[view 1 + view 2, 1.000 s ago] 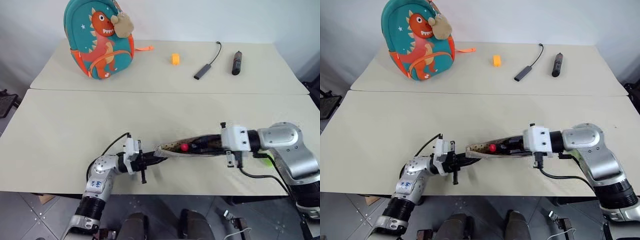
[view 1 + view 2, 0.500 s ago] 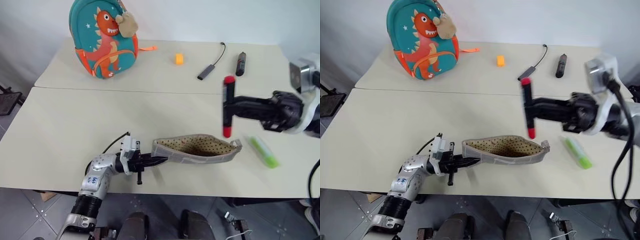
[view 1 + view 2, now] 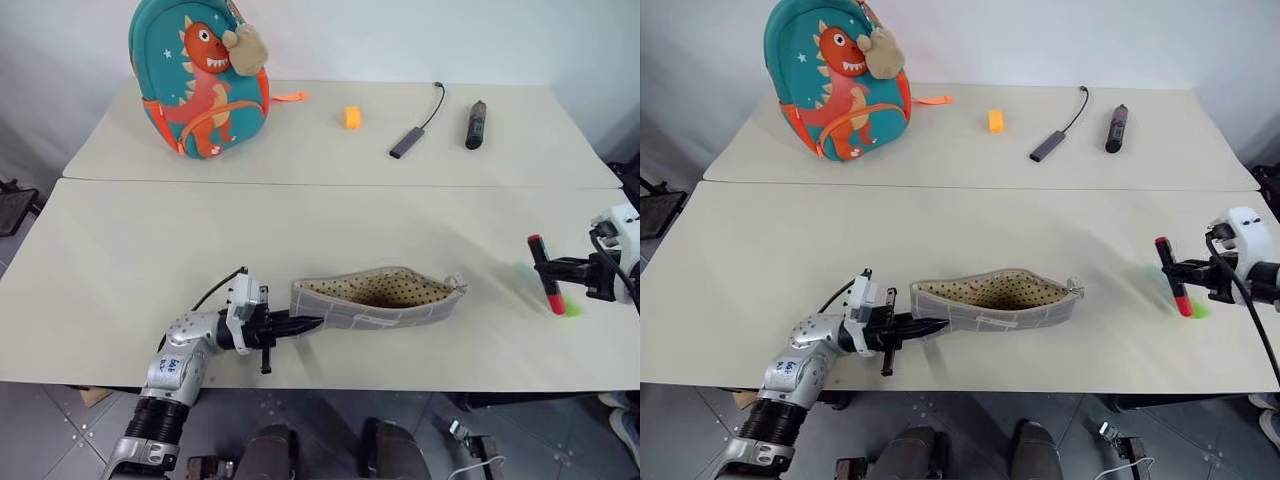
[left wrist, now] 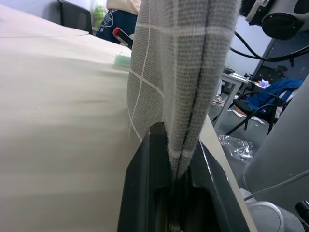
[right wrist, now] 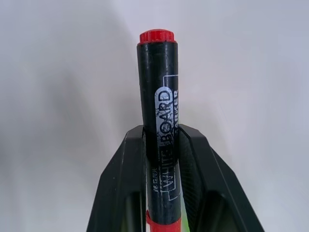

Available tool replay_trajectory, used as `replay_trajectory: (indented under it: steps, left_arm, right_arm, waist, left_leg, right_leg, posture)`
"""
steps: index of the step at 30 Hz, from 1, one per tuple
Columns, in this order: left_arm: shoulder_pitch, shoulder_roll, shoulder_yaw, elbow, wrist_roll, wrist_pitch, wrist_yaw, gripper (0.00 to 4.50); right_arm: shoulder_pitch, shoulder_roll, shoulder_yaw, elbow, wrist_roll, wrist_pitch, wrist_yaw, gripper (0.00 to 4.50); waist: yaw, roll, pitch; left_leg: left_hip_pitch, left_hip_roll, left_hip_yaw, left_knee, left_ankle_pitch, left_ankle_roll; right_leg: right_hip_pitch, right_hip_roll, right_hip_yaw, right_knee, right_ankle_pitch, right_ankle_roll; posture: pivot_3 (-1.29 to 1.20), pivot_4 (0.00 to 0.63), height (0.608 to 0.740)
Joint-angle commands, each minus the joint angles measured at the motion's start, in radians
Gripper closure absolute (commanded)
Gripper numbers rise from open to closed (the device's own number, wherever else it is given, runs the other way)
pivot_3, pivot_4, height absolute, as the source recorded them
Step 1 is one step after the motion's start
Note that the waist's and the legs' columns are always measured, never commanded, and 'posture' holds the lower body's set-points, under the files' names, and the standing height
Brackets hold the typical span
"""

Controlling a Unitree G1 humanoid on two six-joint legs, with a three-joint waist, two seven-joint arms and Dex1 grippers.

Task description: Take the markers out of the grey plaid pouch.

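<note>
The grey plaid pouch point(image 3: 380, 300) lies on the near table with its mouth open, showing a dotted lining. My left gripper point(image 3: 300, 324) is shut on its left end, and in the left wrist view the fabric point(image 4: 178, 72) is pinched between the black fingers point(image 4: 145, 193). My right gripper point(image 3: 548, 268) is at the far right, shut on a marker point(image 3: 553, 298) with a black barrel and red ends. That marker point(image 5: 161, 111) stands crosswise between the fingers point(image 5: 130, 169). A green marker point(image 3: 571, 309) lies on the table just under it.
On the far table stand a teal dinosaur backpack point(image 3: 200, 80), a small orange block point(image 3: 351, 116), a grey stick with a black cord point(image 3: 408, 140) and a thick dark cylinder point(image 3: 474, 124). A seam point(image 3: 320, 183) runs between the two tables.
My right gripper drew the red-ended marker out of the pouch, swung right and came down beside the green marker. The pouch's mouth now gapes open. My left gripper kept its hold.
</note>
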Motion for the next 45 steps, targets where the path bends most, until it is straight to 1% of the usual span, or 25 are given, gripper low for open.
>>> replay_trajectory:
  steps: [1,5,8,10,14,15,17,18,20,21,22,23,25,27,29,30,31,33,34,36,37,40,42,43,45]
  left_arm:
    - [0.013,0.006,0.009,-0.039,-0.017,0.006,0.008,4.5]
    - [0.015,0.016,0.016,-0.047,-0.02,0.015,0.011,4.5]
    - [0.012,0.026,0.02,-0.049,-0.022,0.019,0.011,4.5]
    - [0.011,0.032,0.024,-0.052,-0.025,0.022,0.011,4.5]
    - [0.013,0.037,0.032,-0.06,-0.034,0.033,0.012,4.5]
    - [0.015,0.037,0.042,-0.073,-0.054,0.056,0.02,4.5]
    - [0.029,0.05,0.074,-0.108,-0.106,0.13,0.044,4.5]
    - [0.035,0.056,0.086,-0.122,-0.127,0.162,0.055,4.5]
    - [0.055,0.078,0.141,-0.157,-0.198,0.264,0.107,4.5]
    - [0.061,0.087,0.164,-0.169,-0.224,0.298,0.127,4.5]
    - [0.069,0.099,0.203,-0.186,-0.278,0.366,0.166,4.5]
    - [0.078,0.106,0.271,-0.202,-0.354,0.428,0.231,4.5]
    - [0.101,0.118,0.376,-0.228,-0.476,0.523,0.324,4.5]
    - [0.145,0.125,0.478,-0.253,-0.58,0.595,0.424,4.5]
    - [0.186,0.111,0.579,-0.271,-0.726,0.657,0.573,4.5]
    - [0.221,0.101,0.628,-0.286,-0.821,0.677,0.643,4.5]
    - [0.263,0.085,0.677,-0.294,-0.911,0.689,0.751,4.5]
    - [0.31,0.071,0.72,-0.31,-1.016,0.697,0.886,4.5]
    - [0.331,0.069,0.728,-0.319,-1.05,0.699,0.931,4.5]
    - [0.39,0.044,0.737,-0.351,-1.126,0.687,1.04,4.5]
    - [0.433,0.037,0.733,-0.359,-1.189,0.692,1.109,4.5]
    - [0.486,0.025,0.732,-0.388,-1.243,0.665,1.203,4.5]
    - [0.477,0.019,0.743,-0.396,-1.216,0.616,1.239,3.94]
    - [0.474,0.026,0.744,-0.399,-1.169,0.595,1.253,3.73]
    - [0.472,0.037,0.74,-0.402,-1.164,0.58,1.277,3.12]
  right_arm:
    - [-0.021,0.004,-0.007,0.057,-0.064,-0.031,0.032,3.93]
    - [-0.012,0.024,0.0,0.071,-0.103,-0.041,0.078,3.93]
    - [0.007,0.033,-0.005,0.028,-0.085,0.035,0.119,3.93]
    - [0.032,0.033,0.0,-0.019,-0.091,0.062,0.13,3.2]
    - [0.066,0.051,-0.018,-0.073,-0.107,0.043,0.132,2.0]
    - [0.075,0.059,-0.033,-0.081,-0.119,-0.002,0.125,1.67]
    - [0.131,0.08,-0.094,-0.109,-0.136,-0.289,0.215,1.0]
    - [0.154,0.088,-0.117,-0.119,-0.14,-0.399,0.256,0.67]
    - [0.227,0.08,-0.143,-0.151,-0.125,-0.478,0.353,0.15]
    - [0.254,0.079,-0.153,-0.164,-0.118,-0.503,0.389,0.04]
    - [0.272,0.106,-0.189,-0.191,-0.066,-0.527,0.443,0.04]
    - [0.263,0.173,-0.233,-0.225,-0.002,-0.555,0.44,0.04]
    - [0.258,0.263,-0.279,-0.29,0.084,-0.553,0.424,0.04]
    - [0.286,0.327,-0.251,-0.375,0.098,-0.569,0.438,0.04]
    - [0.329,0.38,-0.227,-0.463,0.137,-0.553,0.455,0.04]
    - [0.356,0.399,-0.202,-0.523,0.151,-0.54,0.457,0.04]
    - [0.385,0.43,-0.188,-0.561,0.168,-0.529,0.448,0.04]
    - [0.416,0.462,-0.179,-0.598,0.182,-0.518,0.43,0.04]
    - [0.418,0.482,-0.18,-0.603,0.176,-0.535,0.42,0.04]
    - [0.399,0.536,-0.177,-0.572,0.142,-0.596,0.383,0.04]
    - [0.39,0.555,-0.175,-0.542,0.129,-0.616,0.371,0.04]
    - [0.375,0.577,-0.171,-0.479,0.097,-0.671,0.386,0.04]
    - [0.36,0.589,-0.168,-0.452,0.082,-0.712,0.395,0.0]
    - [0.353,0.593,-0.165,-0.441,0.079,-0.719,0.394,0.0]
    - [0.336,0.603,-0.161,-0.417,0.069,-0.741,0.397,0.0]
  waist:
    - [0.002,0.0,0.0]
    - [0.005,0.0,0.0]
    - [0.004,0.0,0.0]
    - [0.004,0.0,0.0]
    - [0.004,0.0,0.0]
    - [0.004,0.0,0.0]
    - [0.004,0.0,0.0]
    - [0.004,0.0,0.0]
    - [0.004,0.0,0.0]
    - [0.005,0.0,0.0]
    - [0.005,0.0,0.0]
    - [0.004,0.0,0.0]
    - [-0.004,-0.002,0.001]
    - [-0.01,-0.002,0.001]
    - [-0.012,-0.001,0.002]
    - [-0.012,-0.001,0.002]
    - [-0.012,-0.001,0.002]
    - [-0.01,-0.002,0.002]
    - [-0.006,-0.001,0.002]
    - [0.001,-0.001,0.003]
    - [0.002,-0.001,0.003]
    - [0.004,-0.001,0.002]
    - [0.007,-0.001,0.002]
    - [0.005,-0.001,0.002]
    - [0.002,-0.001,0.002]
  left_leg:
    - [0.0,0.0,0.0,0.0,0.0,0.0]
    - [0.0,-0.001,0.0,0.0,0.0,0.0]
    - [0.0,0.0,0.0,0.0,0.0,0.0]
    - [0.0,0.0,0.0,0.0,0.0,0.0]
    - [0.0,0.0,0.0,0.0,0.0,0.0]
    - [0.0,0.0,0.0,0.0,0.0,0.0]
    - [0.0,0.0,-0.001,0.0,0.0,0.0]
    - [0.0,0.0,0.0,0.0,0.0,0.0]
    - [0.0,0.0,0.0,0.0,0.0,0.0]
    - [0.001,0.0,0.0,-0.001,0.0,0.0]
    - [0.0,0.0,-0.001,-0.001,0.0,0.0]
    - [0.001,0.0,-0.001,0.0,0.0,0.0]
    - [0.002,0.002,-0.003,0.0,0.0,0.0]
    - [0.004,0.003,-0.008,0.0,0.0,-0.002]
    - [0.006,0.005,-0.008,-0.001,0.0,-0.002]
    - [0.006,0.008,-0.008,-0.002,0.0,-0.002]
    - [0.007,0.008,-0.008,-0.002,0.0,-0.002]
    - [0.009,0.009,-0.009,-0.002,-0.001,-0.002]
    - [0.012,0.009,-0.01,-0.002,-0.002,-0.002]
    - [0.016,0.008,-0.009,-0.001,-0.003,-0.001]
    - [0.018,0.008,-0.009,-0.001,-0.004,-0.001]
    - [0.02,0.008,-0.009,-0.001,-0.006,-0.002]
    - [0.02,0.008,-0.009,-0.002,-0.006,-0.002]
    - [0.02,0.008,-0.009,-0.002,-0.006,-0.003]
    - [0.02,0.008,-0.007,-0.002,-0.006,-0.003]
  right_leg:
    - [0.0,0.0,0.0,0.0,0.0,0.0]
    - [0.0,0.0,0.0,0.0,0.0,0.0]
    - [0.0,0.0,0.0,0.0,0.0,0.0]
    - [0.0,0.0,0.0,0.0,0.0,0.0]
    - [0.0,0.0,0.0,0.0,0.0,0.0]
    - [0.0,0.0,0.0,0.0,0.0,0.0]
    - [0.0,0.0,0.0,0.0,0.0,0.0]
    - [0.0,0.0,0.0,0.0,0.0,0.0]
    - [0.0,0.0,0.0,0.0,0.0,0.001]
    - [0.0,0.0,0.0,0.0,0.0,0.001]
    - [0.001,0.0,0.0,0.0,0.0,0.001]
    - [0.001,0.0,0.0,0.0,0.0,0.001]
    - [0.002,0.001,0.0,0.0,0.0,0.001]
    - [0.003,0.002,0.001,0.0,0.0,0.001]
    - [0.004,0.002,0.003,0.001,0.0,0.001]
    - [0.004,0.002,0.003,0.0,0.0,0.0]
    - [0.004,0.002,0.003,0.001,0.0,0.0]
    - [0.006,0.001,0.005,0.0,0.0,0.0]
    - [0.01,0.001,0.005,0.0,0.0,0.0]
    - [0.015,0.001,0.005,-0.002,0.0,0.0]
    - [0.017,0.001,0.005,-0.002,0.0,0.0]
    - [0.017,0.001,0.007,-0.002,0.0,-0.001]
    - [0.016,0.001,0.006,-0.001,-0.002,-0.003]
    - [0.016,0.002,0.006,-0.001,-0.002,-0.004]
    - [0.016,0.004,0.006,-0.001,-0.002,-0.004]
  posture:
    - [0.0,0.15,0.74]
    - [0.0,0.15,0.74]
    - [0.0,0.15,0.74]
    - [0.0,0.15,0.74]
    - [0.0,0.15,0.74]
    - [0.0,0.15,0.74]
    - [0.0,0.15,0.74]
    - [0.0,0.15,0.74]
    - [0.0,0.15,0.74]
    - [0.0,0.15,0.74]
    - [0.0,0.15,0.74]
    - [0.0,0.15,0.74]
    - [0.0,0.15,0.74]
    - [0.0,0.15,0.74]
    - [0.0,0.15,0.74]
    - [0.0,0.15,0.74]
    - [0.0,0.15,0.74]
    - [0.0,0.15,0.74]
    - [0.0,0.15,0.74]
    - [0.0,0.15,0.74]
    - [0.0,0.15,0.74]
    - [0.0,0.15,0.74]
    - [0.0,0.15,0.74]
    - [0.0,0.15,0.74]
    - [0.0,0.15,0.74]
